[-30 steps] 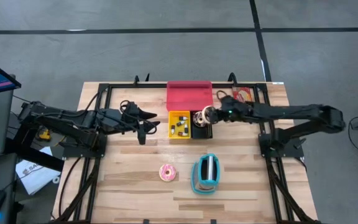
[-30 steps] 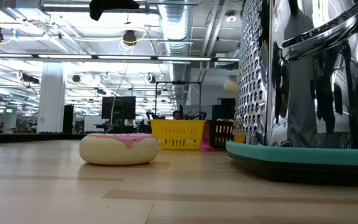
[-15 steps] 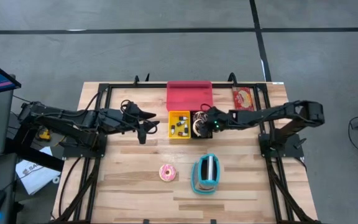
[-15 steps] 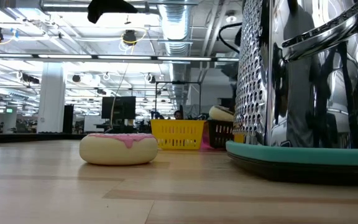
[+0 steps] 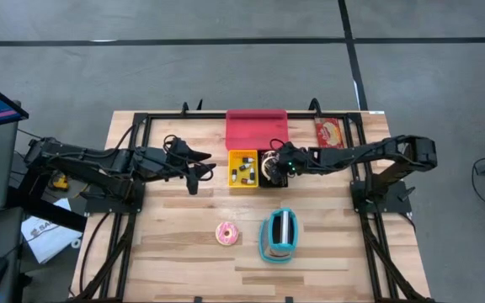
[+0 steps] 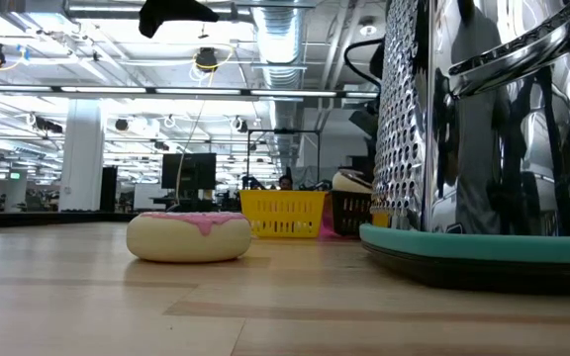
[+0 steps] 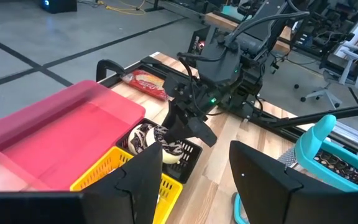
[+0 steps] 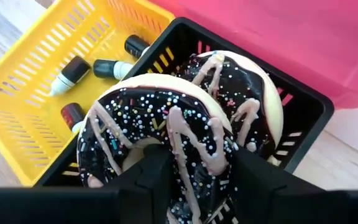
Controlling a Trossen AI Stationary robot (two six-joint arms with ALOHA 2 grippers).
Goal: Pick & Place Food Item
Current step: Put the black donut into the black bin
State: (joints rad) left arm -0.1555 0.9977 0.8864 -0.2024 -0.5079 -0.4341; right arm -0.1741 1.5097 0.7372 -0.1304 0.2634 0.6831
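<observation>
A chocolate doughnut with sprinkles [image 8: 160,124] sits between the fingers of my right gripper [image 8: 197,165], low in the black basket [image 5: 269,170]. A second chocolate doughnut [image 8: 253,106] lies behind it in that basket. In the low view the held doughnut [image 6: 352,181] shows just above the basket's rim. My left gripper [image 5: 194,177] hangs open above the table, left of the yellow basket [image 5: 242,168], with nothing between its fingers. A pink doughnut [image 5: 227,234] lies on the table near the box grater. My right gripper holds the doughnut by its ring [image 8: 197,155], with one finger [image 8: 154,177] at the hole and the other [image 8: 253,180] outside. The fingers slant down from the table's right side. The doughnut stands tilted inside the black basket, overlapping the second doughnut.
The yellow basket holds several small bottles [image 8: 73,71]. A red tray [image 5: 256,128] stands behind both baskets, and a snack packet [image 5: 330,133] lies at the far right. The teal-based box grater fills the low view's right side.
My right gripper has sunk with the chocolate doughnut and rolled a little, and its arm has bent down. The doughnut has come from above the basket down into it, beside the second doughnut.
</observation>
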